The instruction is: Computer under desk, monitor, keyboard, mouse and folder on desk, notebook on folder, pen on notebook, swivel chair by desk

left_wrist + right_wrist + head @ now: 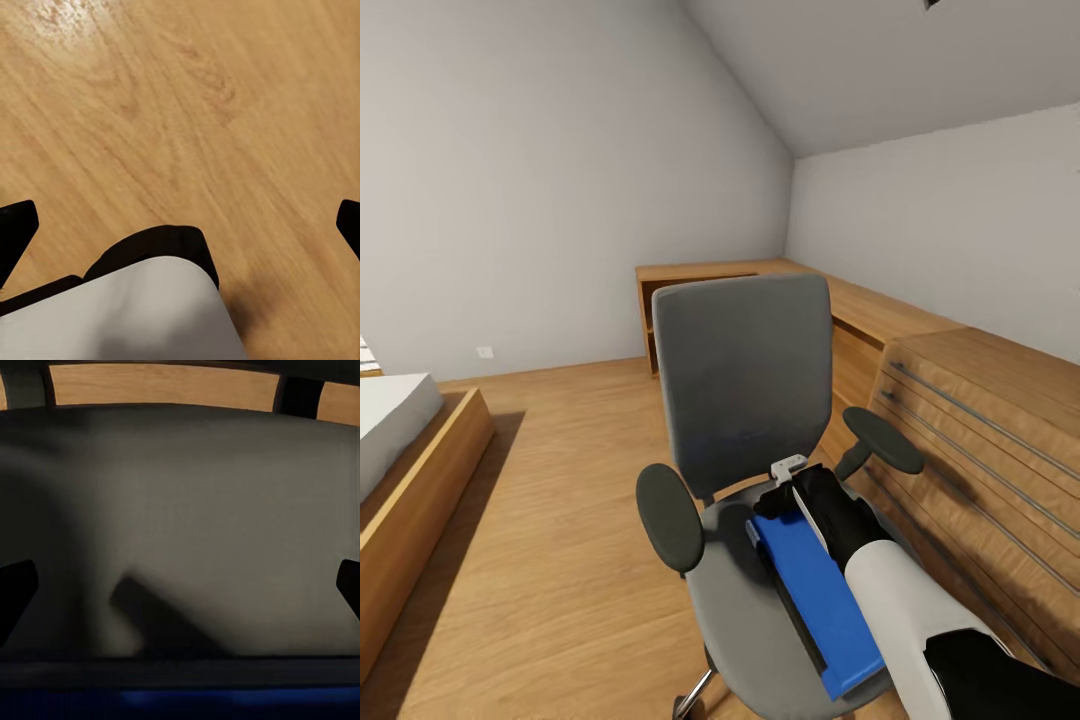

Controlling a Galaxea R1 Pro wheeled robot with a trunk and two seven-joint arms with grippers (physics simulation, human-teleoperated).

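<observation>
Because the blue folder point(820, 600) lies flat on the swivel chair point(745, 400) seat, the right end effector point(180, 585) reaches low over it, fingers spread, gripping nothing.

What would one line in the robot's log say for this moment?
stage: reaching for folder | right gripper: open, low over blue folder | folder: flat on swivel chair seat | left gripper: open above floor
</observation>
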